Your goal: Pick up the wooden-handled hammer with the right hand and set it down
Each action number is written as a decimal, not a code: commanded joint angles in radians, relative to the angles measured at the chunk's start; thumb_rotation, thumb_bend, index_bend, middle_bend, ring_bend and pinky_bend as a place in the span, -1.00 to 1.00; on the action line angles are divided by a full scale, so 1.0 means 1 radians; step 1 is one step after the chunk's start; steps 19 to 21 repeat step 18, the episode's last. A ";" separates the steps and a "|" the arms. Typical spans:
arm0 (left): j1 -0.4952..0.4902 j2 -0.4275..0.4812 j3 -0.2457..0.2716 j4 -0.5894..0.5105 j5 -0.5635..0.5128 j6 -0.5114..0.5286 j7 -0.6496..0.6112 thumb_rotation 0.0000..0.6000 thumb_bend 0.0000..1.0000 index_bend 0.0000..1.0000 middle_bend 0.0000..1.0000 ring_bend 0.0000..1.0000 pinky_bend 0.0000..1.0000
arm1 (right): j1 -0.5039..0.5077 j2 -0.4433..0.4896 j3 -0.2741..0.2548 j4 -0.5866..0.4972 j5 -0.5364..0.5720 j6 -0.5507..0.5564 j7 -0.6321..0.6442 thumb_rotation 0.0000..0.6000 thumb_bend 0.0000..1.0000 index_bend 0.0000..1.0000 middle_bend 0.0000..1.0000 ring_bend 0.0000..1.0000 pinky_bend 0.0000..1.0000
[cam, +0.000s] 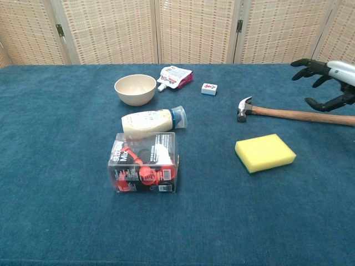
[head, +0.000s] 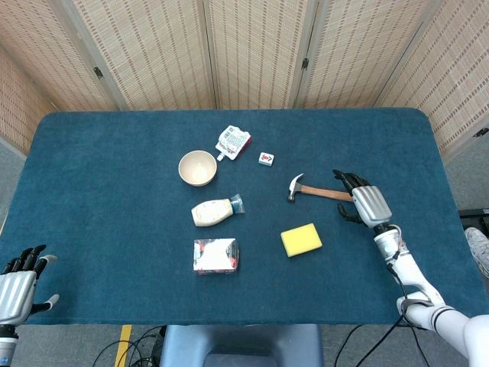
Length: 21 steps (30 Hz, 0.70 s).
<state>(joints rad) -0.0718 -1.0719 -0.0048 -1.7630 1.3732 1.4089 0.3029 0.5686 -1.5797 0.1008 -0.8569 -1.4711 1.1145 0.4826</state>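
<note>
- The wooden-handled hammer (cam: 288,113) lay flat on the blue table (head: 114,191), just beyond the yellow sponge (cam: 265,152); to my eye it had been set down, so the task looked nearly done.
- The right hand (head: 365,202) hovered over the handle's end, fingers spread, gripping nothing; the left hand (head: 17,287) hung open off the table's near corner.
- Its long axis ran across the table; the head pointed toward the bowl (head: 198,167), the handle toward the right hand.

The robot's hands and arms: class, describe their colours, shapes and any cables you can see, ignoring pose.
The right hand has a ribbed silver back plate and black fingers. Its forearm is slim, white and jointed, with thin cables alongside. The left hand looks the same: silver back, black fingers. No markings are readable.
</note>
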 commanded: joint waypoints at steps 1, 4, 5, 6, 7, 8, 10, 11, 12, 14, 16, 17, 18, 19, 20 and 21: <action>-0.003 -0.013 -0.005 0.016 0.019 0.014 -0.013 1.00 -0.60 -0.40 -0.73 -0.77 -0.57 | -0.102 0.133 -0.027 -0.163 0.000 0.104 -0.120 1.00 -0.18 -1.00 -0.49 -0.75 -0.52; -0.002 -0.031 -0.012 0.036 0.036 0.035 -0.026 1.00 -0.60 -0.40 -0.73 -0.77 -0.57 | -0.178 0.210 -0.040 -0.275 0.007 0.195 -0.208 1.00 -0.17 -1.00 -0.39 -0.69 -0.49; -0.001 -0.038 -0.015 0.041 0.040 0.042 -0.027 1.00 -0.60 -0.40 -0.73 -0.77 -0.57 | -0.200 0.233 -0.045 -0.310 0.009 0.216 -0.227 1.00 -0.17 -0.97 -0.36 -0.67 -0.46; -0.001 -0.044 -0.018 0.046 0.044 0.048 -0.027 1.00 -0.60 -0.40 -0.73 -0.77 -0.57 | -0.220 0.255 -0.051 -0.344 0.012 0.234 -0.244 1.00 -0.17 -0.94 -0.34 -0.64 -0.44; -0.001 -0.050 -0.019 0.050 0.050 0.054 -0.026 1.00 -0.60 -0.40 -0.73 -0.77 -0.57 | -0.246 0.284 -0.059 -0.387 0.014 0.257 -0.265 1.00 -0.17 -0.91 -0.31 -0.62 -0.41; -0.002 -0.054 -0.020 0.052 0.054 0.057 -0.023 1.00 -0.60 -0.40 -0.73 -0.77 -0.57 | -0.264 0.306 -0.067 -0.419 0.015 0.271 -0.278 1.00 -0.17 -0.89 -0.29 -0.59 -0.38; -0.004 -0.059 -0.021 0.053 0.060 0.061 -0.015 1.00 -0.60 -0.39 -0.73 -0.77 -0.57 | -0.293 0.340 -0.078 -0.468 0.015 0.294 -0.298 1.00 -0.16 -0.89 -0.26 -0.57 -0.36; -0.004 -0.063 -0.022 0.054 0.064 0.064 -0.012 1.00 -0.60 -0.39 -0.73 -0.77 -0.57 | -0.306 0.356 -0.083 -0.492 0.014 0.303 -0.308 1.00 -0.16 -0.89 -0.26 -0.57 -0.36; -0.006 -0.069 -0.025 0.056 0.075 0.073 -0.010 1.00 -0.60 -0.39 -0.73 -0.77 -0.57 | -0.331 0.376 -0.091 -0.520 0.018 0.328 -0.318 1.00 -0.16 -0.89 -0.26 -0.57 -0.36; -0.005 -0.086 -0.028 0.066 0.091 0.091 -0.003 1.00 -0.60 -0.39 -0.73 -0.77 -0.57 | -0.369 0.409 -0.103 -0.573 0.017 0.361 -0.335 1.00 -0.15 -0.89 -0.26 -0.57 -0.36; -0.006 -0.096 -0.029 0.072 0.099 0.098 0.004 1.00 -0.60 -0.39 -0.73 -0.77 -0.57 | -0.393 0.433 -0.112 -0.608 0.016 0.376 -0.341 1.00 -0.15 -0.89 -0.26 -0.57 -0.36; -0.006 -0.097 -0.029 0.071 0.100 0.097 0.006 1.00 -0.60 -0.39 -0.73 -0.77 -0.57 | -0.401 0.442 -0.113 -0.618 0.015 0.381 -0.340 1.00 -0.15 -0.86 -0.25 -0.56 -0.36; -0.007 -0.097 -0.027 0.067 0.099 0.092 0.010 1.00 -0.60 -0.39 -0.73 -0.77 -0.57 | -0.409 0.450 -0.114 -0.628 0.013 0.386 -0.337 1.00 -0.15 -0.81 -0.25 -0.56 -0.36; -0.007 -0.097 -0.027 0.067 0.099 0.092 0.010 1.00 -0.60 -0.39 -0.73 -0.77 -0.57 | -0.409 0.450 -0.114 -0.628 0.013 0.386 -0.337 1.00 -0.15 -0.81 -0.25 -0.56 -0.36; -0.007 -0.097 -0.027 0.067 0.099 0.092 0.010 1.00 -0.60 -0.39 -0.73 -0.77 -0.57 | -0.409 0.450 -0.114 -0.628 0.013 0.386 -0.337 1.00 -0.15 -0.81 -0.25 -0.56 -0.36; -0.007 -0.097 -0.027 0.067 0.099 0.092 0.010 1.00 -0.60 -0.39 -0.73 -0.77 -0.57 | -0.409 0.450 -0.114 -0.628 0.013 0.386 -0.337 1.00 -0.15 -0.81 -0.25 -0.56 -0.36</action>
